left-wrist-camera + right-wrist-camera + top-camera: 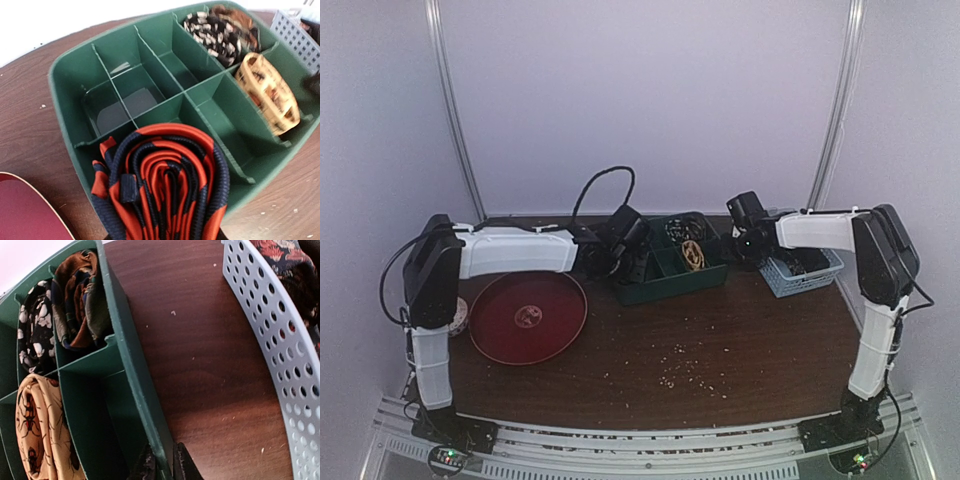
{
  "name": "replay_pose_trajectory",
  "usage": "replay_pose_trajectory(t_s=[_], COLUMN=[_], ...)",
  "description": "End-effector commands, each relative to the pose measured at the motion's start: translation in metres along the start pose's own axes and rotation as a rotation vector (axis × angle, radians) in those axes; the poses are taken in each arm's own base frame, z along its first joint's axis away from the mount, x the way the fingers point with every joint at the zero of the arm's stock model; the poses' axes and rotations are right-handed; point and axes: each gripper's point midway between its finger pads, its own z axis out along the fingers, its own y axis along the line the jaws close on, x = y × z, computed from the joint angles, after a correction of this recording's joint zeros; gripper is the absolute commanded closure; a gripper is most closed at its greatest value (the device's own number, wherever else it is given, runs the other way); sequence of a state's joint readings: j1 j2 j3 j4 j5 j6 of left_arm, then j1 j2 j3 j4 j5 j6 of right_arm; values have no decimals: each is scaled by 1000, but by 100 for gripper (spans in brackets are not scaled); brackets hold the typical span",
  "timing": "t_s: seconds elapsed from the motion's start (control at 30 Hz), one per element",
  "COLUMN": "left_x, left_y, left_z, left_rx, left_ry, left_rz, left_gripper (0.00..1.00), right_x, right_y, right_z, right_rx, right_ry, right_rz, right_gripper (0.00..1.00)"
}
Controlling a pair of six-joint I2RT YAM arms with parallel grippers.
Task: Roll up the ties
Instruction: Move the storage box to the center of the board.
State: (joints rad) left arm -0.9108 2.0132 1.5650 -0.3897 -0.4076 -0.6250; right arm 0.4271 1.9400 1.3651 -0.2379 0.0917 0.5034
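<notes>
left hand (pixel 625 258) pinches the coiled striped tie (pixel 165 190) over the tray (pixel 62 85); right hand (pixel 163 467) pinches the tray wall, near the basket (pixel 280 340) on the bench (pixel 200 365).

We see a green divided tray (pixel 670 290) at the back of the brown wooden table (pixel 740 340). A pale blue perforated basket (pixel 802 278) sits just to its right, with a strip of tabletop between them. On the left we have a round red plate (pixel 555 300), with a speckled ball (pixel 460 318) at its left rim. Pale crumbs (pixel 685 365) dot the wood out front.
</notes>
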Motion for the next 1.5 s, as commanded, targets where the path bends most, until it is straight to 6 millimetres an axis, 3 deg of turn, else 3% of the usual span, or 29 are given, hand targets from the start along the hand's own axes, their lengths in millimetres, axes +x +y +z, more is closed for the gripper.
replay_pose_trajectory(t_s=[0.0, 0.23, 0.43, 0.63, 0.9, 1.17, 1.47], left_x=[-38, -44, -36, -43, -37, -19, -12], left_y=[-6, -26, -10, -9, -25, 2, 15], left_z=[-30, -31, -10, 7, 40, 56, 60], left_rx=[49, 192, 200, 196, 214, 65, -9], left_ry=[-83, -85, -71, -108, -76, -10, -8], left_rz=[-99, -121, -174, -181, -210, -281, -295], left_gripper=[86, 86, 87, 88, 89, 91, 92], right_x=[17, 25, 19, 16, 7, 5, -8], right_y=[-2, 15, 16, 14, 13, 8, 15], right_z=[-9, -21, -37, -52, -70, -67, -35], right_rx=[30, -22, -44, -62, -88, -59, -39], right_ry=[14, 2, -27, -50, -106, -126, -117], right_rz=[121, 164, 156, 144, 125, 94, 65], right_gripper=[89, 81, 69, 59, 56, 57, 59])
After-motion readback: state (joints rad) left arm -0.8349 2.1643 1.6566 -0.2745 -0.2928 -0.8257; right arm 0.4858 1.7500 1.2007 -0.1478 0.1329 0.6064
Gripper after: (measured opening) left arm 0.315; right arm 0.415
